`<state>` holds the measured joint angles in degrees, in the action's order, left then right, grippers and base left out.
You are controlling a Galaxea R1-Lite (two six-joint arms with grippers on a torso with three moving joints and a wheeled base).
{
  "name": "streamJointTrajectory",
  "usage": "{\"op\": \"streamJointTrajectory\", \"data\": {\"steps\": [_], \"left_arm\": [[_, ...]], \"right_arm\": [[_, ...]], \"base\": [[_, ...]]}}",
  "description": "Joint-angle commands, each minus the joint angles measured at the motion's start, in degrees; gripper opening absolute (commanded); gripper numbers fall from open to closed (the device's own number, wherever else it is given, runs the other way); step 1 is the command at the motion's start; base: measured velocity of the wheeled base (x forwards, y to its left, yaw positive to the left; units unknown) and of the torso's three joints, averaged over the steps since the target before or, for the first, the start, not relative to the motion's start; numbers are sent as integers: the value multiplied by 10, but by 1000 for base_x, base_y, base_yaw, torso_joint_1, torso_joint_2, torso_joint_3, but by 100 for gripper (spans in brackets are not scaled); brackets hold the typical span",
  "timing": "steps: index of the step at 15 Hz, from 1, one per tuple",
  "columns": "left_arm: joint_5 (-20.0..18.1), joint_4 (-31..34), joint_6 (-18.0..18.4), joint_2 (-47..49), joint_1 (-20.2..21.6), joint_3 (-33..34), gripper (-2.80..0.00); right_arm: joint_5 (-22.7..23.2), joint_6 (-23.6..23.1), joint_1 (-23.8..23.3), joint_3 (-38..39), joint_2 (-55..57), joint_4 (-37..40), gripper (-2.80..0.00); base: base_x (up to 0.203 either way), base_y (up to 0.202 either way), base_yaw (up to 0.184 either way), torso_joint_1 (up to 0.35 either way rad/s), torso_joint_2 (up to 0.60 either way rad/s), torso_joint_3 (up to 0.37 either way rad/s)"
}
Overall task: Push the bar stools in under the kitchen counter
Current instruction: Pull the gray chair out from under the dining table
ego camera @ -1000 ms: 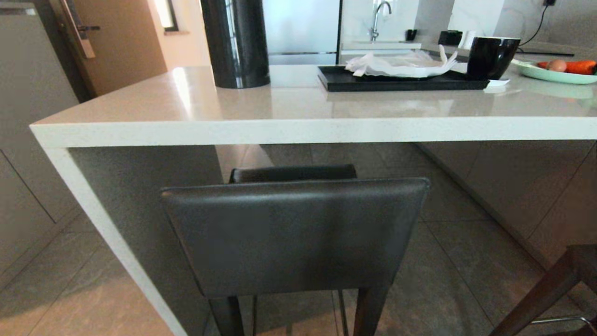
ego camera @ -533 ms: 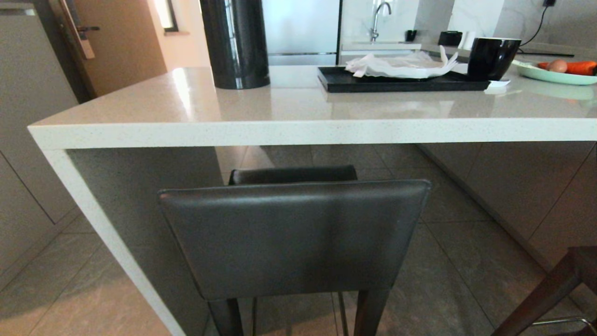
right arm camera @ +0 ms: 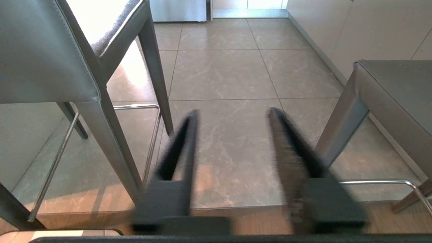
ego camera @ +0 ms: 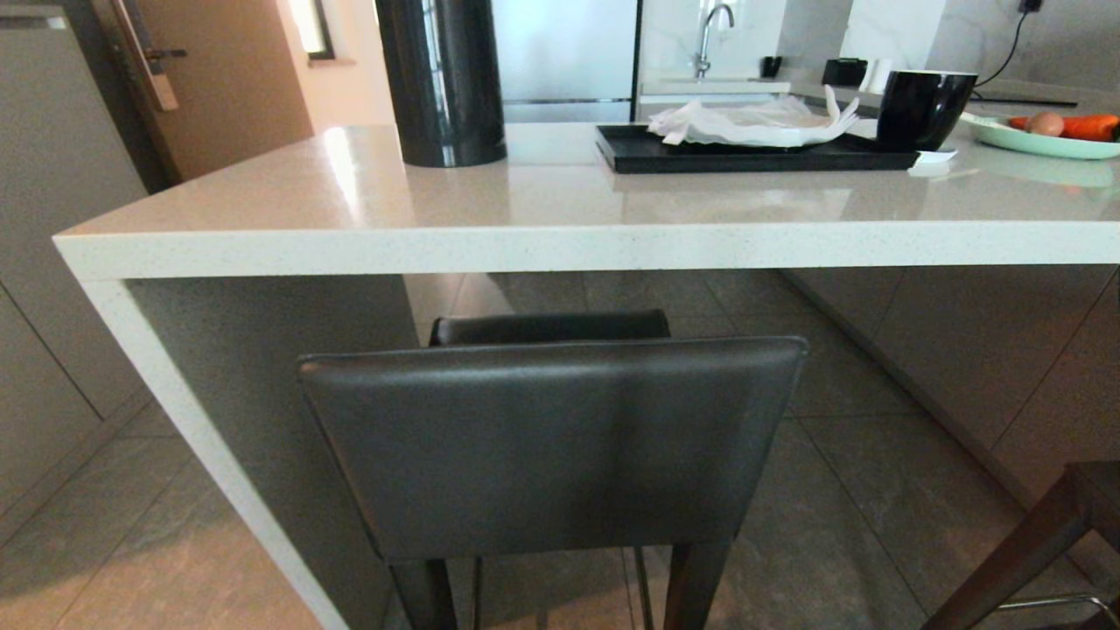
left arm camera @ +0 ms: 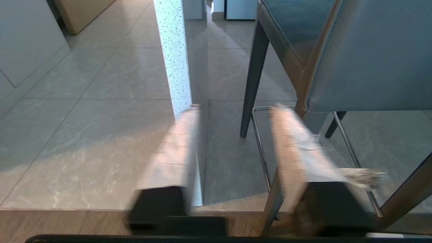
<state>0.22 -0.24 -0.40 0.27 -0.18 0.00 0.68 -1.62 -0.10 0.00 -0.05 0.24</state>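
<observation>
One bar stool (ego camera: 551,446) stands straight ahead with its dark grey backrest toward me, just short of the kitchen counter (ego camera: 560,247) edge. A second bar stool (ego camera: 1041,534) shows only a wooden corner at the lower right. Neither arm appears in the head view. My left gripper (left arm camera: 236,108) hangs low and open beside the stool's backrest (left arm camera: 371,57), between the stool's leg (left arm camera: 251,84) and the counter's speckled side slab (left arm camera: 175,57). My right gripper (right arm camera: 234,112) is open over bare floor, with the near stool (right arm camera: 40,57) on one side and the second stool's seat (right arm camera: 398,87) on the other. Neither holds anything.
On the counter stand a tall black cylinder (ego camera: 442,79), a black tray (ego camera: 752,150) with crumpled white paper, a black cup (ego camera: 923,107) and a green plate (ego camera: 1041,138) of food. Grey cabinets (ego camera: 52,289) line the left. Grey tiled floor (ego camera: 857,490) runs under the counter.
The whole head picture has shifted down very slightly, so the camera moved a touch. The stools and the counter items keep their places.
</observation>
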Motion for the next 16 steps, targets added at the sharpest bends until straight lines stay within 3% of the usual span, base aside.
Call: {"op": "streamJointTrajectory", "data": {"steps": [1, 7, 12, 16], "left_arm": [[0, 0, 0, 1, 0, 0, 0], [0, -1, 2, 0, 1, 0, 0], [-2, 3, 7, 1, 2, -2, 0], [-9, 0, 21, 0, 1, 0, 0]], "right_arm": [[0, 0, 0, 0, 0, 0, 0], [0, -1, 0, 0, 0, 0, 0], [19, -54, 0, -3, 2, 18, 0], [26, -53, 0, -33, 9, 18, 0]], "base": [[0, 0, 0, 0, 0, 0], [0, 0, 0, 0, 0, 0], [0, 0, 0, 0, 0, 0], [0, 0, 0, 0, 0, 0]]}}
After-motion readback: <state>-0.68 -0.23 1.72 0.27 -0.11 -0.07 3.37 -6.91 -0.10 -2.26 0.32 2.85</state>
